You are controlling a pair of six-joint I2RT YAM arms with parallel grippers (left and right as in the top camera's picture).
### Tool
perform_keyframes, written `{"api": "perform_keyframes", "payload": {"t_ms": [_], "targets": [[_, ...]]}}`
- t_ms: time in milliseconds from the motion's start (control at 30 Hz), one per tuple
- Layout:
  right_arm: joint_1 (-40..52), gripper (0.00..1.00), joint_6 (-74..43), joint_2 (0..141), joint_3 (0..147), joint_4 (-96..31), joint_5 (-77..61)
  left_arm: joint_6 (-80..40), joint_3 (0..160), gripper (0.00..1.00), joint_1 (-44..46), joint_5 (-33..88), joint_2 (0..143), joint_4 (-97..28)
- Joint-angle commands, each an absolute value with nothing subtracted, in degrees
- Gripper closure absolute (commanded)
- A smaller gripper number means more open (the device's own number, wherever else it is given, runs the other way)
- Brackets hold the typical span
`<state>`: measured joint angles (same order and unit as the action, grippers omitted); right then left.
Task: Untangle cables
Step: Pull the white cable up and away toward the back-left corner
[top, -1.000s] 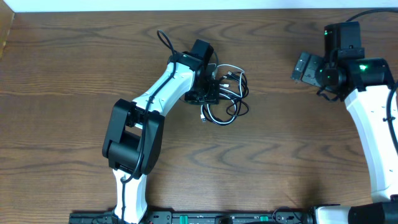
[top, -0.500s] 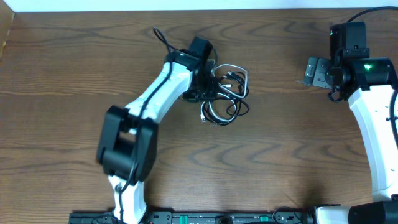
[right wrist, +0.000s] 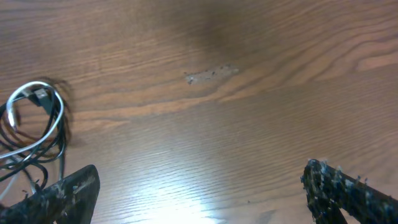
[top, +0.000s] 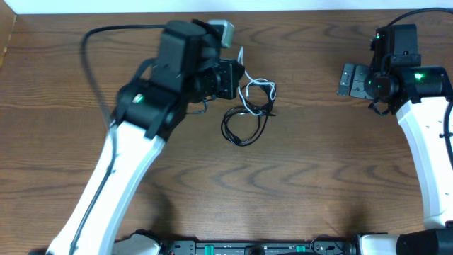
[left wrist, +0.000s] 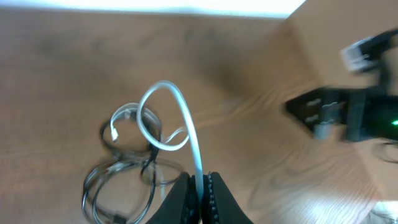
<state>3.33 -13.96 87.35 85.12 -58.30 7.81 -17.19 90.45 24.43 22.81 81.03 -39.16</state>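
Cables (top: 251,108) lie tangled mid-table; left gripper (left wrist: 200,190), fingertips cut off below, pinches the white cable (left wrist: 190,127); black coils (left wrist: 90,183) blur together; right gripper (right wrist: 199,190) gapes wide, well apart.

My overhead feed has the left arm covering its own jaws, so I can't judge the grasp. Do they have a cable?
Observer: Yes. The left wrist view shows the left gripper shut on the white cable, which rises from the jaws in a tall loop.
Operator: Overhead I only see white and black mixed together. Is the white one free of the black ones?
Observer: Not clearly. In the left wrist view its lower loops lie among the black cables on the table, and I can't tell whether they are threaded through.
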Motion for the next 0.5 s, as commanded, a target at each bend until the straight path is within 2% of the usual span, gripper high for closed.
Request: {"api": "perform_keyframes", "payload": {"t_ms": [0,233,467], "targets": [[3.05,0.01,-13.23,87.35,85.27,-58.28,5.58,-18.57,91.26,0.93,24.18,23.57,76.31,-36.47],[3.05,0.01,-13.23,87.35,85.27,-58.43,4.71,-18.72,91.26,0.92,24.18,23.53,69.25,-23.94],[3.05,0.01,-13.23,87.35,85.25,-58.94,4.73,-23.73,91.26,0.93,24.18,23.49,66.85,-13.63]]}}
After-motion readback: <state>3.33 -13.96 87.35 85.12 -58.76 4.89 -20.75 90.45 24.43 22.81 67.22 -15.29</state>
